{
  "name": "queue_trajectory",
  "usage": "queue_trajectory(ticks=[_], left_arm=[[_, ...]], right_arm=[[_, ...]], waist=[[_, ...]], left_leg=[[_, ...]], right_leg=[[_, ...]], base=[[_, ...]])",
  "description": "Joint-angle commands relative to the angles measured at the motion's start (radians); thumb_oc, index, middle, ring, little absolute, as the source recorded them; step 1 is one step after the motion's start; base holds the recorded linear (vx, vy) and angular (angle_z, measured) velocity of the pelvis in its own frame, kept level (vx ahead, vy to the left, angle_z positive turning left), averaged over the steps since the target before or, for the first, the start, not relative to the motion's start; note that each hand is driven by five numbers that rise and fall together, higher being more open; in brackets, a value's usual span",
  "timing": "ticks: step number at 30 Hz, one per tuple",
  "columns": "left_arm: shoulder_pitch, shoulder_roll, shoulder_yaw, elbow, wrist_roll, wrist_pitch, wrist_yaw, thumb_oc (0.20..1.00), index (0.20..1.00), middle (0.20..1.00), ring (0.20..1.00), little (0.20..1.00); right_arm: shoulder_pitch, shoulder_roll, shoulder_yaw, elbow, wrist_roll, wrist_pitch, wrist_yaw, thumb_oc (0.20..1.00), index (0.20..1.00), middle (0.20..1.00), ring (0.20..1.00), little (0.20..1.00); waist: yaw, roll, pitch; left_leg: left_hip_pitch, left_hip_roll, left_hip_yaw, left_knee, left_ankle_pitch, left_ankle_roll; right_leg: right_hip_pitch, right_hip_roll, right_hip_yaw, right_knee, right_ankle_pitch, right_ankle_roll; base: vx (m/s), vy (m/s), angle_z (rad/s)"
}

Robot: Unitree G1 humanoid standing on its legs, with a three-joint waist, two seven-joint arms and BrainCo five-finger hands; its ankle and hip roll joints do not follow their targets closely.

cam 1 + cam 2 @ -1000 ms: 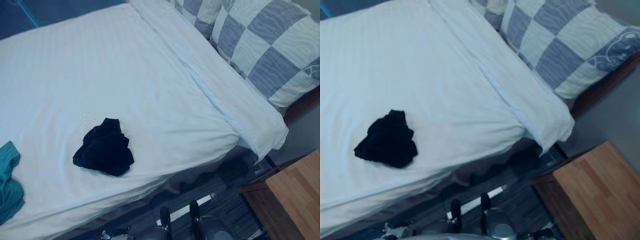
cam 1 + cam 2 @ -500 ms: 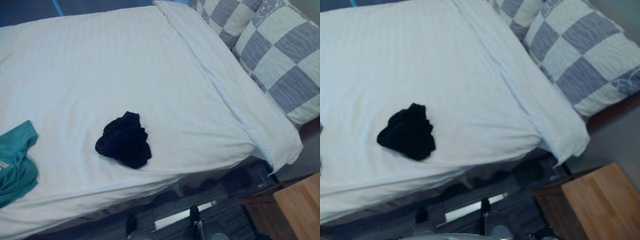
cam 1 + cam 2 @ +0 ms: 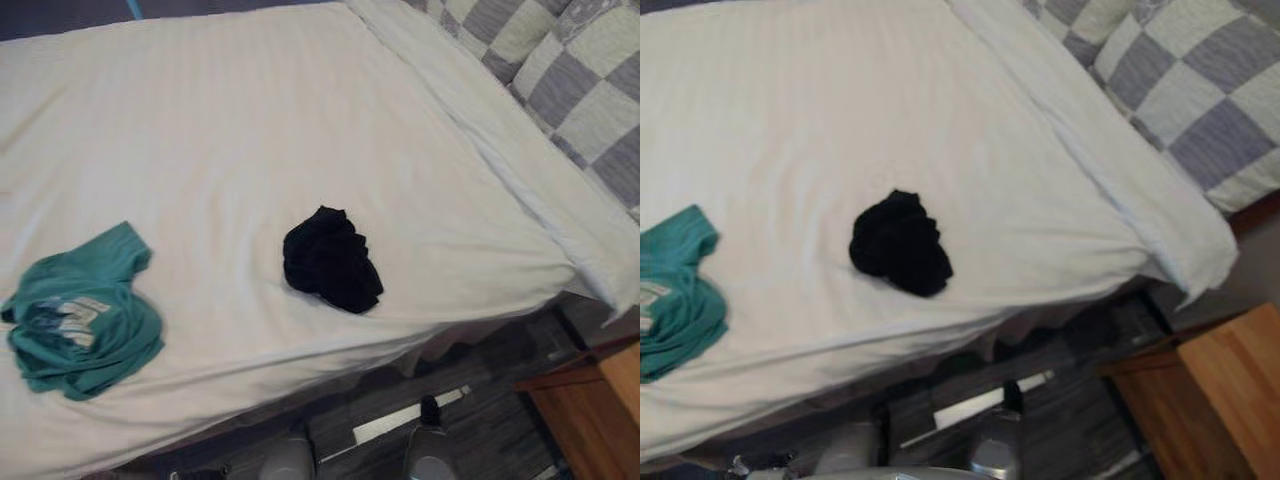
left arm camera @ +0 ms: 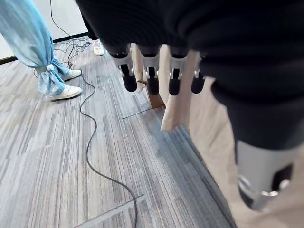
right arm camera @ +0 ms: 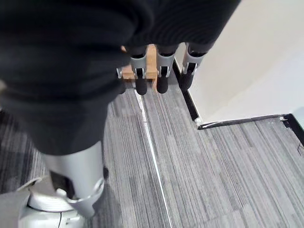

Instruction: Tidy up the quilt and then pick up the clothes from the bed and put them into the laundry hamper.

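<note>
Teal shirt cut off at left edge in right eye view, checked pillows cropped upper right, wooden nightstand clipped lower right.

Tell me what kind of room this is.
Most likely a bedroom: a bed with a white quilt, checked pillows, a wooden nightstand beside it, and clothes lying on the quilt.

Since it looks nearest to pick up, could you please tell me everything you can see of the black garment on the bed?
The black garment is a small, soft-looking piece of dark cloth, crumpled into a loose heap with folds, so its type cannot be told. It lies flat on the white quilt, near the bed's front edge, roughly midway along it. It rests apart from the green T-shirt, which lies further to the left. Only the quilt beneath it touches it.
</note>
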Motion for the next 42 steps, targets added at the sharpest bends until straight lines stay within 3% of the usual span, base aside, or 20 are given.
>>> queue_trajectory(ticks=[1,3,6,7,9,14,15,16,18,24,27,33,38,39,40,42], left_arm=[[0.074,0.02,0.028,-0.031,0.022,0.013,-0.018,1.0,1.0,1.0,1.0,1.0],[0.07,0.013,0.029,-0.021,0.001,0.005,-0.027,1.0,1.0,1.0,1.0,1.0],[0.046,-0.009,0.026,-0.01,-0.047,0.011,-0.032,1.0,1.0,1.0,1.0,1.0],[0.029,-0.024,0.019,-0.011,-0.05,0.027,-0.02,1.0,1.0,1.0,1.0,1.0],[0.005,-0.034,0.006,-0.015,-0.063,0.045,-0.005,1.0,1.0,1.0,1.0,1.0],[-0.006,-0.03,-0.017,-0.037,-0.05,0.075,0.021,1.0,1.0,1.0,1.0,1.0],[-0.004,-0.025,-0.013,-0.039,-0.057,0.079,0.02,1.0,1.0,1.0,1.0,1.0],[0.006,-0.014,0.004,-0.041,-0.12,0.077,0.019,1.0,1.0,1.0,1.0,1.0],[0.021,-0.015,0.025,-0.036,-0.149,0.075,-0.009,1.0,1.0,1.0,1.0,1.0],[0.051,-0.032,0.029,-0.019,-0.116,0.091,0.037,1.0,1.0,1.0,1.0,1.0],[0.044,-0.033,0.023,-0.019,-0.118,0.091,0.037,1.0,1.0,1.0,1.0,1.0],[0.046,-0.042,0.049,-0.034,-0.194,-0.001,-0.047,1.0,1.0,1.0,1.0,1.0],[0.074,-0.031,0.093,-0.037,-0.265,0.027,-0.109,1.0,1.0,1.0,1.0,1.0],[0.082,-0.028,0.106,-0.03,-0.282,0.013,-0.106,1.0,1.0,1.0,1.0,1.0],[0.095,-0.016,0.147,-0.019,-0.376,-0.017,-0.096,1.0,1.0,1.0,1.0,1.0],[0.108,0.008,0.205,-0.016,-0.478,-0.099,-0.094,1.0,1.0,1.0,1.0,1.0]], right_arm=[[-0.003,-0.072,0.03,-0.084,-0.058,0.004,0.033,1.0,1.0,1.0,1.0,1.0],[-0.004,-0.054,0.064,-0.076,-0.076,0.001,0.04,1.0,1.0,1.0,1.0,1.0],[-0.005,-0.033,0.102,-0.037,-0.09,-0.011,0.04,1.0,1.0,1.0,1.0,1.0],[-0.007,-0.031,0.117,-0.024,-0.075,-0.012,0.04,1.0,1.0,1.0,1.0,1.0],[-0.01,-0.031,0.125,-0.021,-0.072,-0.009,0.032,1.0,1.0,1.0,1.0,1.0],[-0.017,-0.044,0.128,-0.058,-0.016,0.013,-0.004,1.0,1.0,1.0,1.0,1.0],[-0.019,-0.047,0.128,-0.062,-0.006,0.016,-0.006,1.0,1.0,1.0,1.0,1.0],[-0.031,-0.053,0.131,-0.074,0.02,0.008,-0.02,1.0,1.0,1.0,1.0,1.0],[-0.046,-0.059,0.132,-0.091,0.035,0.002,-0.019,1.0,1.0,1.0,1.0,1.0],[-0.055,-0.044,0.132,-0.091,0.045,0.013,0.0,1.0,1.0,1.0,1.0,1.0],[-0.034,-0.038,0.123,-0.078,0.056,0.03,-0.01,1.0,1.0,1.0,1.0,1.0],[0.004,-0.01,0.033,-0.04,0.277,0.026,-0.052,1.0,1.0,1.0,1.0,1.0],[0.032,-0.004,-0.064,-0.017,0.404,-0.007,-0.069,1.0,1.0,1.0,1.0,1.0],[0.035,-0.007,-0.087,-0.012,0.423,-0.01,-0.064,1.0,1.0,1.0,1.0,1.0],[0.036,-0.015,-0.144,0.0,0.532,-0.02,-0.063,1.0,1.0,1.0,1.0,1.0],[0.039,-0.032,-0.207,0.003,0.624,-0.035,-0.056,1.0,1.0,1.0,1.0,1.0]], waist=[[0.01,0.027,0.009],[0.005,0.024,-0.01],[-0.007,0.015,-0.036],[-0.017,0.012,-0.052],[-0.032,0.015,-0.073],[-0.057,0.015,-0.101],[-0.056,0.011,-0.101],[-0.039,0.001,-0.093],[-0.022,0.0,-0.087],[-0.027,0.011,-0.122],[-0.048,0.03,-0.136],[-0.055,0.056,-0.152],[-0.055,0.062,-0.173],[-0.054,0.062,-0.176],[-0.051,0.061,-0.181],[-0.05,0.058,-0.185]], left_leg=[[0.071,0.156,-0.024,-0.198,0.191,-0.057],[0.084,0.124,-0.03,-0.272,0.208,-0.046],[0.1,0.071,-0.052,-0.353,0.222,-0.038],[0.107,0.044,-0.069,-0.379,0.225,-0.028],[0.099,0.024,-0.087,-0.386,0.228,-0.011],[0.087,0.024,-0.034,-0.282,0.19,-0.006],[0.077,0.021,-0.038,-0.245,0.185,-0.007],[0.032,-0.001,-0.087,-0.12,0.191,-0.008],[0.019,0.0,-0.117,-0.088,0.202,-0.009],[0.118,0.099,-0.126,-0.262,0.247,-0.038],[0.138,0.132,-0.07,-0.333,0.268,-0.058],[0.173,0.105,-0.048,-0.414,0.274,-0.054],[0.19,0.074,-0.03,-0.464,0.276,-0.04],[0.186,0.069,-0.03,-0.465,0.276,-0.038],[0.184,0.059,-0.03,-0.465,0.271,-0.034],[0.187,0.051,-0.032,-0.465,0.264,-0.03]], right_leg=[[-0.029,-0.02,0.005,0.171,-0.043,0.123],[-0.039,0.099,-0.044,0.163,-0.145,0.115],[-0.005,0.253,-0.07,0.043,-0.196,0.062],[0.018,0.29,-0.026,-0.021,-0.184,0.045],[0.03,0.312,0.039,-0.045,-0.177,0.033],[0.051,0.308,0.038,-0.024,-0.19,0.021],[0.061,0.307,0.044,-0.027,-0.191,0.016],[0.078,0.309,0.057,-0.021,-0.19,0.005],[0.087,0.315,0.062,-0.014,-0.192,-0.002],[0.122,0.317,0.073,-0.06,-0.188,-0.003],[0.126,0.302,0.064,-0.089,-0.176,0.008],[0.138,0.262,0.045,-0.115,-0.162,0.04],[0.142,0.248,0.029,-0.159,-0.129,0.059],[0.143,0.247,0.026,-0.167,-0.124,0.06],[0.144,0.245,0.026,-0.177,-0.116,0.065],[0.145,0.243,0.032,-0.181,-0.113,0.07]], base=[[-0.08,0.34,-0.96],[-0.08,0.3,-0.73],[-0.04,0.145,-0.28],[0.0,0.0,0.0],[0.01,-0.024,0.41],[0.04,-0.025,0.26],[0.06,-0.031,0.13],[0.04,-0.024,0.17],[0.01,0.012,0.16],[0.06,0.108,-0.11],[0.0,0.207,0.0],[0.0,0.219,0.18],[-0.01,0.183,0.01],[-0.03,0.199,0.06],[-0.03,0.198,0.02],[-0.01,0.15,0.0]])
